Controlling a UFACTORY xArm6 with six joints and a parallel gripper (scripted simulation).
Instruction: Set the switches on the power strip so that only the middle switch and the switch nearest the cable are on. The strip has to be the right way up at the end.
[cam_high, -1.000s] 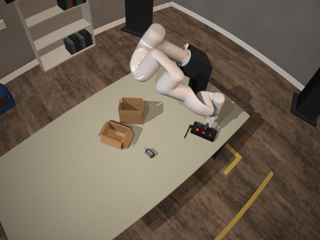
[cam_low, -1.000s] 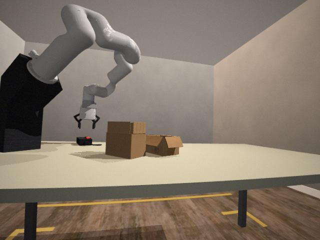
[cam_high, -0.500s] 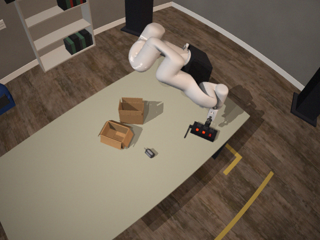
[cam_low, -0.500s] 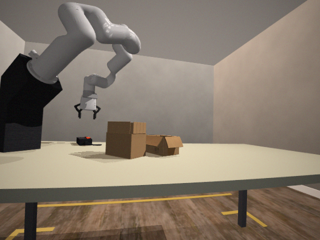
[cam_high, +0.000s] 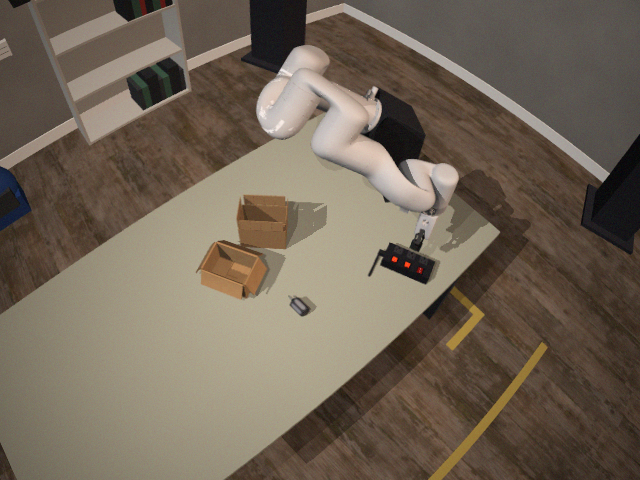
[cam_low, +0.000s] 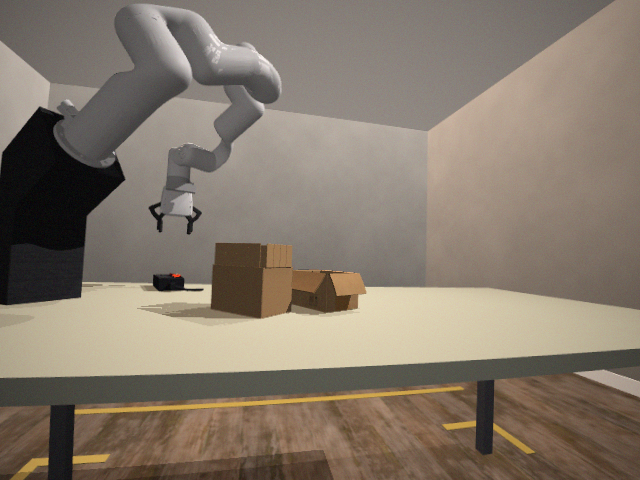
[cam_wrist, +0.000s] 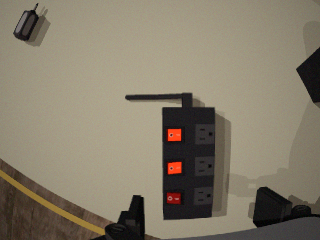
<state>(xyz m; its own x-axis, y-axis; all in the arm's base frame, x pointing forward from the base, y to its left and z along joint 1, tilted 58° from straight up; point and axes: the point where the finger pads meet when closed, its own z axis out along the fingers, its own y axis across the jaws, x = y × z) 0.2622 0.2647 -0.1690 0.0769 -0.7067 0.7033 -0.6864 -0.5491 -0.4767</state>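
Observation:
The black power strip (cam_wrist: 188, 163) lies right way up on the table, also in the overhead view (cam_high: 408, 262) and the side view (cam_low: 168, 281). Its cable stub (cam_wrist: 156, 98) leaves the end far from my fingers. The switch nearest the cable (cam_wrist: 175, 135) and the middle switch (cam_wrist: 175, 167) glow bright orange-red. The switch farthest from the cable (cam_wrist: 174, 198) is darker red. My gripper (cam_wrist: 202, 211) hangs well above the strip, open and empty, as the side view (cam_low: 174, 225) shows.
Two open cardboard boxes (cam_high: 262, 221) (cam_high: 232, 269) stand mid-table. A small dark plug adapter (cam_high: 299, 305) lies in front of the boxes, also in the wrist view (cam_wrist: 26, 24). The table edge (cam_wrist: 47, 200) runs close beside the strip. The black robot base (cam_high: 395, 126) is behind.

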